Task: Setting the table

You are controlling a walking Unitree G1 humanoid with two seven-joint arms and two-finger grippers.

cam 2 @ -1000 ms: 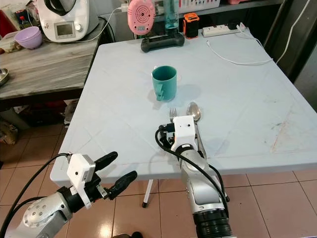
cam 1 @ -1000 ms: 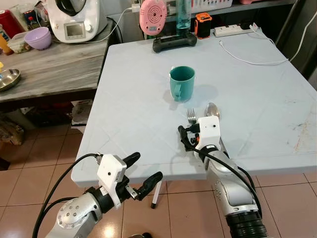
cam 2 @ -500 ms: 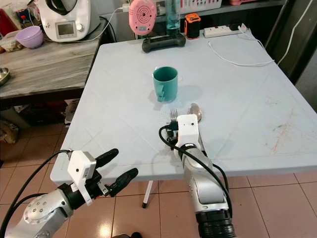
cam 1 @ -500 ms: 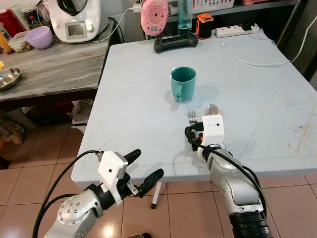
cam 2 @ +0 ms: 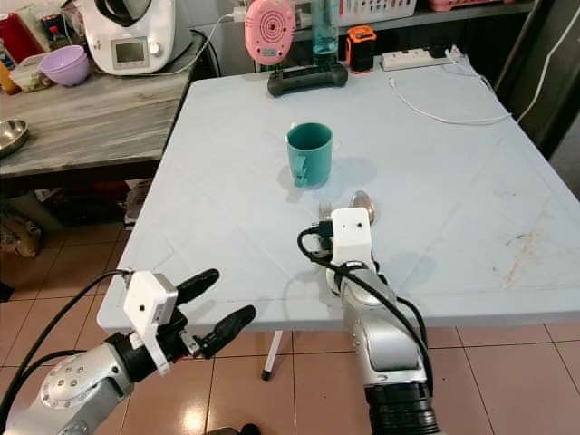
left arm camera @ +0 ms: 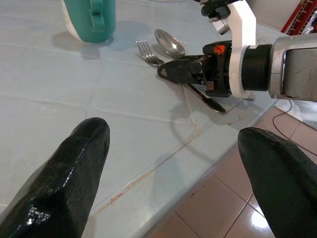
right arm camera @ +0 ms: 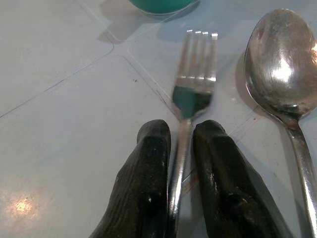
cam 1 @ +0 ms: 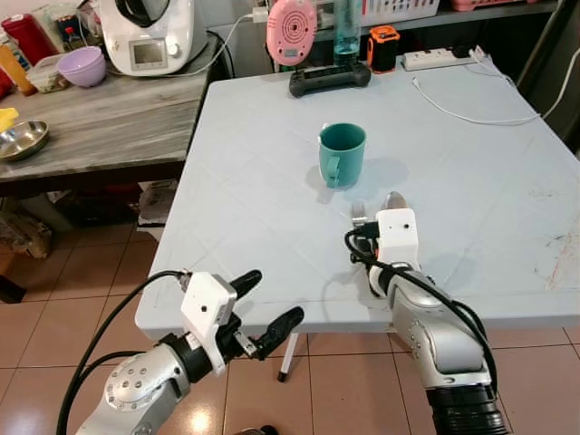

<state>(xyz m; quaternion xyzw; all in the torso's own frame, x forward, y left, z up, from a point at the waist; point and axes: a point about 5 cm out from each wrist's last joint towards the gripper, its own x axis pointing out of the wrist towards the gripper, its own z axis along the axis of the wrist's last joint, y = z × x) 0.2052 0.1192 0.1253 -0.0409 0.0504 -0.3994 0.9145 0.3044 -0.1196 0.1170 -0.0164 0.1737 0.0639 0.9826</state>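
Note:
A teal mug stands upright near the middle of the pale blue table. Just in front of it lie a fork and a spoon side by side, the spoon to the right. My right gripper rests low on the table, nearly shut around the fork's handle, and its two black fingers stand on either side of the shaft behind the tines, not yet pinching it. My left gripper hangs open above the table's front edge, left of centre, with nothing between its fingers.
A game controller, a pink round device, a power strip and a white cable lie along the table's far side. A wooden counter on the left carries a purple bowl, a metal bowl and an appliance.
The whole view has shifted a little, so the camera moved. My right wrist has edged slightly to the right over the cutlery, with the fork between its fingers, not yet gripped. The left gripper stays open.

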